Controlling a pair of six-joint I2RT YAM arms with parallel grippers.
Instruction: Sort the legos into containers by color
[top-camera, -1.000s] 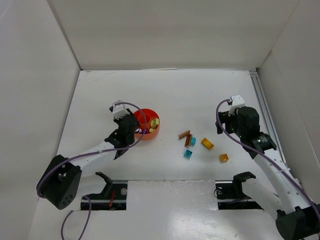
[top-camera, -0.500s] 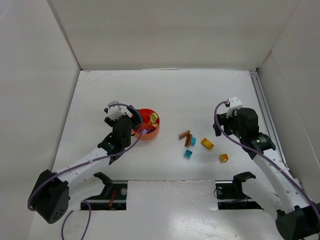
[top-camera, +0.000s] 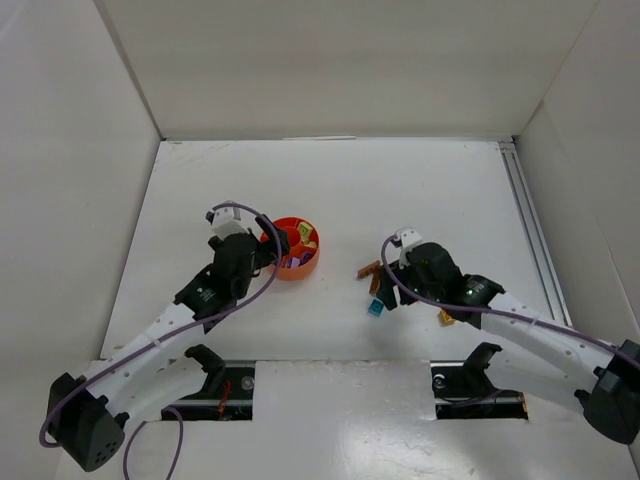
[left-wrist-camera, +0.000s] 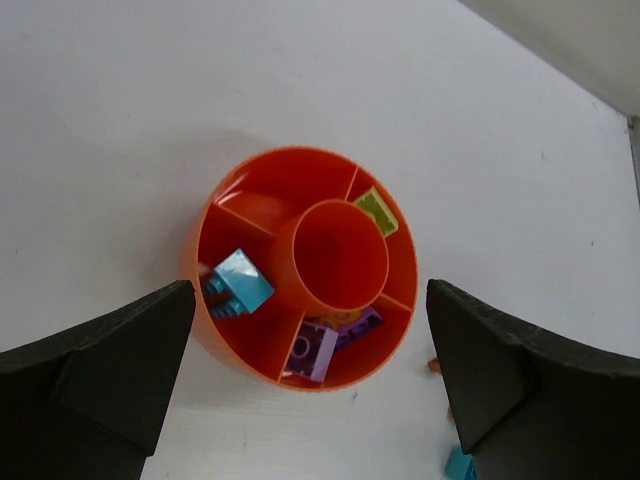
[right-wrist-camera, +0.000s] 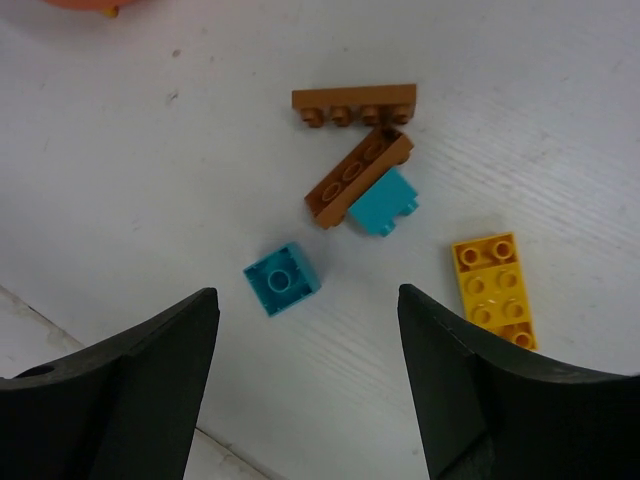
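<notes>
Legos lie loose on table right of orange dish, under right gripper, jaws apart, holding nothing. Dish holds teal, purple, green bricks; left gripper above it, wide open.

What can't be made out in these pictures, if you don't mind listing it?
Top view: the right arm covers several loose legos.
Left wrist view: a yellow piece in the orange dish lies mostly under the purple bricks.
Right wrist view: top edge cuts off the dish.
</notes>
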